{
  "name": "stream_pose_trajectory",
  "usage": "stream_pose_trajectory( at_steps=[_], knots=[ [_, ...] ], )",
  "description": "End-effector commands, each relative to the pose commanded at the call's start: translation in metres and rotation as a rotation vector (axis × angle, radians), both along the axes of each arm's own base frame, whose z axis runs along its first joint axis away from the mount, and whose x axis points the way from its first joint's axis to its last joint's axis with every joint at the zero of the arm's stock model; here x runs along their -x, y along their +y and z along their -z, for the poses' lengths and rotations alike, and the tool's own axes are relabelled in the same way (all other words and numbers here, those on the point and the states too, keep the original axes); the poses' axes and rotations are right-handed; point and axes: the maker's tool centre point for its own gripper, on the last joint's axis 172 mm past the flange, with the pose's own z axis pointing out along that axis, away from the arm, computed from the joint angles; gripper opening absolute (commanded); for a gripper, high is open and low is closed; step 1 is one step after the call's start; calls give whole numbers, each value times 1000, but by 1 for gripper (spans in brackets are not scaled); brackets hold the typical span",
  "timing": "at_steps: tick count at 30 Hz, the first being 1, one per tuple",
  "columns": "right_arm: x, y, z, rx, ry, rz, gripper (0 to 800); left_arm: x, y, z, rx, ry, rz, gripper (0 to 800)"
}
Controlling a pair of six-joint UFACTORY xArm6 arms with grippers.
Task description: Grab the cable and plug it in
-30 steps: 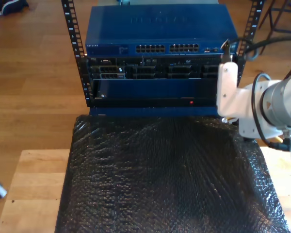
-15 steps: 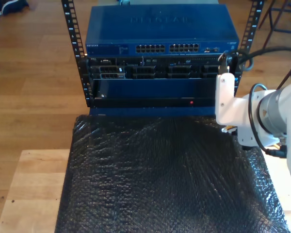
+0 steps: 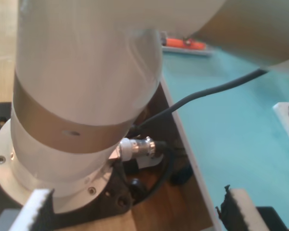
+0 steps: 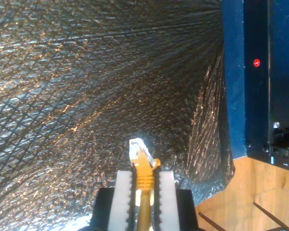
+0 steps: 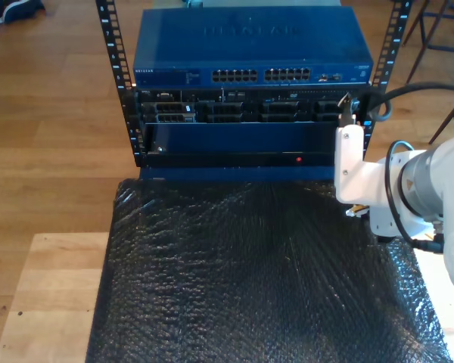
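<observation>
**Cable in hand, ports not yet reached**

Exterior view: an arm (image 5: 408, 189) stands at the exterior view's right, over the black bubble-wrap mat (image 5: 250, 280), just in front of the rack (image 5: 246, 136). The blue network switch (image 5: 250, 49) sits on top of the rack, its row of ports (image 5: 261, 76) facing the mat. Against the pictures from a second and half a second ago, the arm has dropped lower, away from the switch's ports.

First wrist view: my first gripper (image 3: 135, 211) has its pads wide apart with nothing between them; it looks at an arm's base (image 3: 82, 96) and a black robot lead (image 3: 207, 94).

Second wrist view: my second gripper (image 4: 143, 187) is closed tight on the cable (image 4: 144, 202), its clear plug (image 4: 137, 149) sticking out just past the pads, above the mat, with the rack's blue front and a red light (image 4: 256, 63) nearby.

To do this step well, I judge the plug must be raised to the port row, squared to one socket with its clip correctly turned, then pushed straight in without twisting.
</observation>
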Motion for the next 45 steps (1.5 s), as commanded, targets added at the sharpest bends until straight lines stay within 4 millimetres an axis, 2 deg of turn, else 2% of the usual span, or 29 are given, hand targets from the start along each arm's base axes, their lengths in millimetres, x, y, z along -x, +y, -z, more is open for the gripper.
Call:
stream_pose_trajectory(
  at_steps=[4,11,16,21,25,31,35,39,45],
  knots=[
    [2,-6,5,2,9,12,0,-2,2,15,-65,-58,19,800],
    [2,-15,9,3,17,35,0,2,1,29,-72,-106,26,800],
    [4,-16,13,4,23,35,0,6,4,51,-106,-167,23,800],
    [7,-16,17,5,29,37,0,7,6,55,-110,-193,29,800],
    [0,-18,13,-1,-9,45,0,5,7,60,-111,-228,59,800],
    [-8,-17,5,-8,-52,44,0,0,14,83,-204,-296,103,800],
    [-10,-17,2,-11,-62,48,0,1,15,84,-213,-297,84,800],
    [-21,-16,-11,-22,-127,49,0,3,19,91,-239,-303,65,800],
    [-32,-16,-11,-28,-185,52,0,3,14,118,-278,-326,65,800]
  ],
)
